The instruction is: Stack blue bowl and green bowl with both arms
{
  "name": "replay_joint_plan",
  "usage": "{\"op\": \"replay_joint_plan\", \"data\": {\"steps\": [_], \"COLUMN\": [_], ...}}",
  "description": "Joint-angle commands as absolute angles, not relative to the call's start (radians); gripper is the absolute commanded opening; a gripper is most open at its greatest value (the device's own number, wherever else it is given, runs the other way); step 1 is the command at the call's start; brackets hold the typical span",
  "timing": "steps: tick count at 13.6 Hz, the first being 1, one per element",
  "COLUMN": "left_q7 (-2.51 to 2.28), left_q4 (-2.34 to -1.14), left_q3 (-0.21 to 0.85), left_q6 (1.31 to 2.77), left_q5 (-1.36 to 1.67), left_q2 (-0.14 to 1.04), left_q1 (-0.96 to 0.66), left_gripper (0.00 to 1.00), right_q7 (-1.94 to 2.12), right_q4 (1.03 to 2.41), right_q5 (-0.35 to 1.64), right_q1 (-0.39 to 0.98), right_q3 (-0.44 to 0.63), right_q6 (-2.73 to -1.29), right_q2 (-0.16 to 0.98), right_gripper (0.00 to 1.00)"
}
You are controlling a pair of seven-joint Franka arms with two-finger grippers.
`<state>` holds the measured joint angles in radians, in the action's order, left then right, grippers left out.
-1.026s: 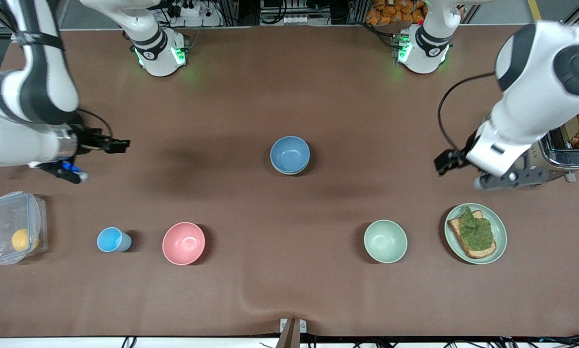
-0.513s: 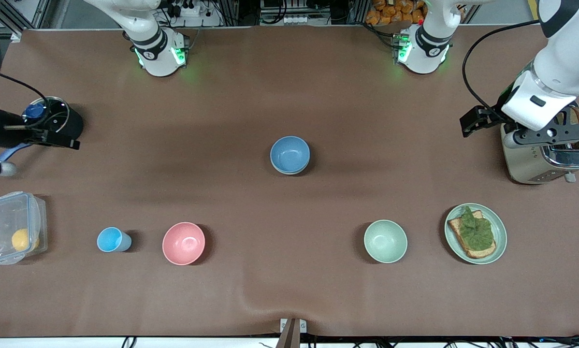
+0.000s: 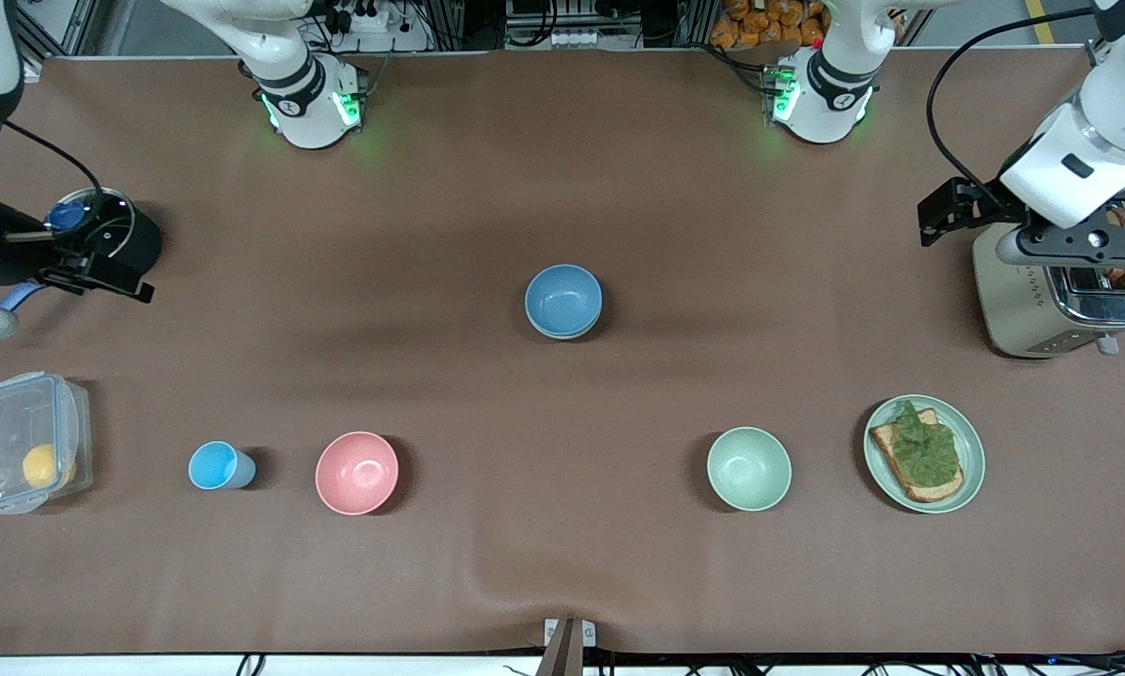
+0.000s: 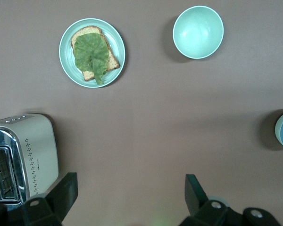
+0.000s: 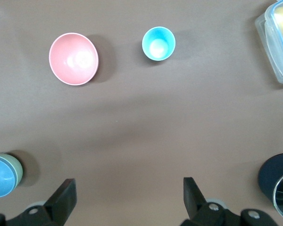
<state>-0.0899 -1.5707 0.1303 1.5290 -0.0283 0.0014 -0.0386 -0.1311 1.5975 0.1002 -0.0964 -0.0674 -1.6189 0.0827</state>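
the blue bowl point(image 3: 563, 299) sits nested in the green bowl point(image 3: 577, 330) at mid-table, only a thin pale rim of the lower bowl showing beneath it; the stack rests on the table point(image 3: 562, 563), free of both arms. the left gripper point(image 4: 127, 195) hangs over the toaster point(image 3: 1060, 300) at the left arm's end, fingers point(image 4: 194, 188) spread wide apart and holding nothing; the stack lies well apart from it, toward the table's middle. the right gripper point(image 5: 127, 195) hangs over the black canister point(image 3: 102, 239) at the right arm's end, fingers point(image 5: 192, 190) likewise wide apart and empty, the stack again well clear of it. a second green bowl point(image 3: 748, 468) stands alone, nearer the front camera than the stack, beside the green plate with toast point(image 3: 924, 453). the pink bowl point(image 3: 357, 472), light-blue cup point(image 3: 216, 466) and clear lidded box point(image 3: 25, 441) lie in the same row toward the right arm's end
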Motion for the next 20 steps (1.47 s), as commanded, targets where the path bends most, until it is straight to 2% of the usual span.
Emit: {"op": "replay_joint_plan", "data": {"steps": [1, 4, 8, 11, 20], "left_q7": [-0.017, 0.006, 0.011, 0.029, 0.014], "left_q4": [-1.551, -1.526, -1.525, -1.526, -1.531], "left_q3": [0.077, 0.048, 0.009, 0.011, 0.029], "left_q6": [1.482, 1.434, 1.427, 1.425, 1.414], "left_q5": [-0.012, -0.023, -0.009, -0.006, -0.005], "left_q2": [-0.003, -0.003, -0.006, -0.003, -0.003], "left_q1": [-0.048, -0.046, -0.046, -0.046, -0.049], "left_gripper": [1.00, 1.00, 1.00, 1.00, 1.00], "right_q7": [-0.153, -0.146, -0.143, -0.141, -0.138], "right_q4": [1.649, 1.672, 1.772, 1.769, 1.721], "right_q5": [0.080, 0.081, 0.080, 0.080, -0.006], "right_q1": [-0.086, -0.068, -0.043, -0.002, 0.041], "right_q3": [-0.063, -0.054, -0.048, 0.006, -0.005], "right_q6": [-1.640, -1.649, -1.742, -1.743, -1.732], "right_q2": [0.032, 0.005, -0.054, -0.051, -0.038], "right_gripper": [1.00, 1.00, 1.00, 1.00, 1.00]}}
